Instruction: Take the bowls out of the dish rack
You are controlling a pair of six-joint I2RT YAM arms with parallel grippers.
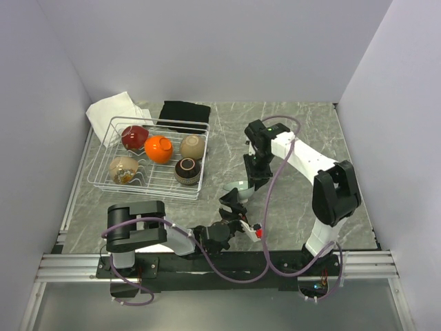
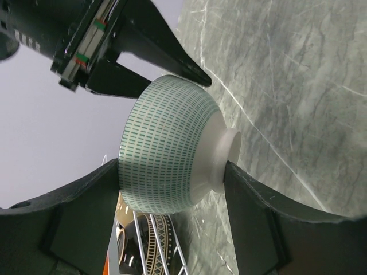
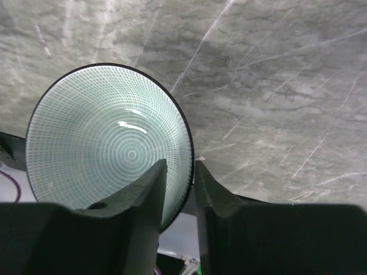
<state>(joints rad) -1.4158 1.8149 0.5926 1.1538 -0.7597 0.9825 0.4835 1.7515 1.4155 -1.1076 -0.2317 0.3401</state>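
Note:
A pale teal bowl [image 1: 240, 189] hangs tilted above the table, right of the dish rack [image 1: 103, 148]. My left gripper [image 1: 231, 207] is shut on it. In the left wrist view one finger presses the bowl's [image 2: 172, 149] rim side and the other its white foot. My right gripper [image 3: 180, 166] is closing on the bowl's [image 3: 109, 137] dark rim, one finger inside and one outside. In the rack sit a dark red bowl [image 1: 135, 136], an orange one [image 1: 158, 149], a beige one [image 1: 192, 146], a tan-brown one [image 1: 124, 168] and a dark brown one [image 1: 187, 170].
A white cloth [image 1: 114, 109] and a black cloth [image 1: 184, 112] lie behind the rack at the back of the grey marbled table [image 1: 310, 131]. Purple cables loop from both arms over the near edge. White walls close in the table on three sides.

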